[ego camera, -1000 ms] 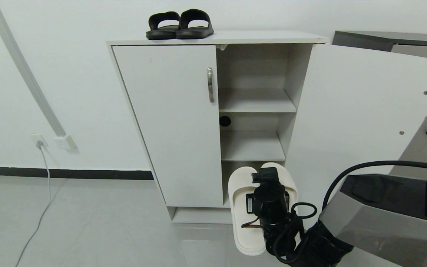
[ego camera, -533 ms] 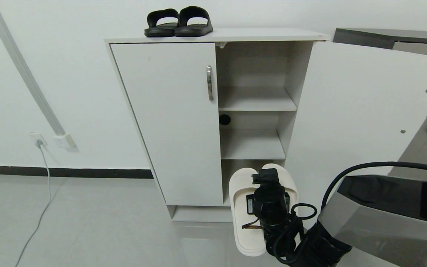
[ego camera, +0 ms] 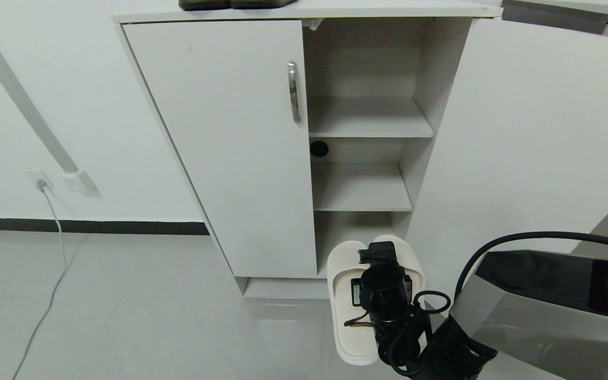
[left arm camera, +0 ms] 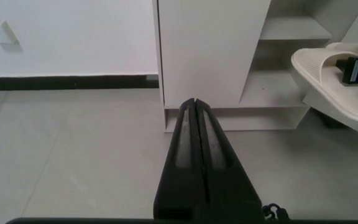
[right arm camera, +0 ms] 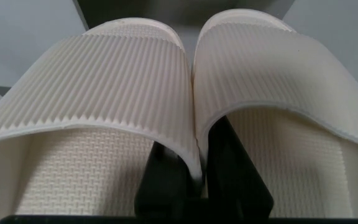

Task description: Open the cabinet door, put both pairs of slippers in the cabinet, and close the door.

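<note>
Head view: the whole scene has shifted and the cabinet (ego camera: pixel 388 8) sits larger and higher than a second ago, so the camera has advanced; the furniture has not moved. The white slippers (ego camera: pixel 343 295) keep their place before me. My right gripper (right arm camera: pixel 196 171) is clamped on the pair's touching inner strap edges. My left gripper (left arm camera: pixel 194 109) is pressed closed on nothing, off toward 9 o'clock. The bottom compartment (ego camera: pixel 354 228), the likely target, lies near at 12 o'clock of the toes. The open door (ego camera: pixel 520 132) stands at 2 o'clock and the shut left door (ego camera: pixel 219 148) at 11 o'clock, a gap seemingly just wider than the pair. The black slippers (ego camera: pixel 230 4) wait on top, 11 o'clock
</note>
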Controlling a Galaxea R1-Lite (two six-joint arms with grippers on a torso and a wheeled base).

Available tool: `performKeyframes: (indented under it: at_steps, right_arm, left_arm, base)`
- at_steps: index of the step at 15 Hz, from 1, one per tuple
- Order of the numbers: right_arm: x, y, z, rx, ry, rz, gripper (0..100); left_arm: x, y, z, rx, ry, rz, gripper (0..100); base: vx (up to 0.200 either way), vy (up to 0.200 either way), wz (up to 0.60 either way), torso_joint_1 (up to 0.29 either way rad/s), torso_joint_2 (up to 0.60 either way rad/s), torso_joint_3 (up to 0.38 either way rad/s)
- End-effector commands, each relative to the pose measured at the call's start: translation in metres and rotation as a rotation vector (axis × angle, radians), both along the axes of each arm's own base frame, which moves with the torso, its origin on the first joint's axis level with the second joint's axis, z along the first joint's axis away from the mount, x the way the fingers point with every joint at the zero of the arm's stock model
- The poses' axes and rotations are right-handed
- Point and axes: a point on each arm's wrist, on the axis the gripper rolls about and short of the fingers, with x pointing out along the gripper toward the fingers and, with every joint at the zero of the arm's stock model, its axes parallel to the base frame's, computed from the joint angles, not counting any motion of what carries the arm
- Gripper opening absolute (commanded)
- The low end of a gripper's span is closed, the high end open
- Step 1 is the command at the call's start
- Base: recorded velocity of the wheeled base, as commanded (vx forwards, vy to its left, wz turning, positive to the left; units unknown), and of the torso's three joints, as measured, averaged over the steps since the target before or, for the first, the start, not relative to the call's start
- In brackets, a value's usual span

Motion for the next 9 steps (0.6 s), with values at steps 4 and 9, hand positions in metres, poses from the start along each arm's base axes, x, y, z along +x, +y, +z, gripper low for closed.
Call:
performKeyframes:
  at_steps: [4, 9]
  right_arm:
    - [0.002, 0.001, -0.003, 0.018, -0.040, -0.003, 0]
    - [0.005, 0.001, 0.008, 0.050, -0.181, 0.005, 0]
  left_arm:
    - [0.000, 0.000, 0.000, -0.002, 0.001, 0.002, 0]
    - [0.000, 0.000, 0.000, 0.000, 0.001, 0.002, 0]
  base:
    - [0.000, 0.000, 0.00, 0.002, 0.00, -0.160]
    - [0.000, 0.000, 0.00, 0.000, 0.00, 0.000]
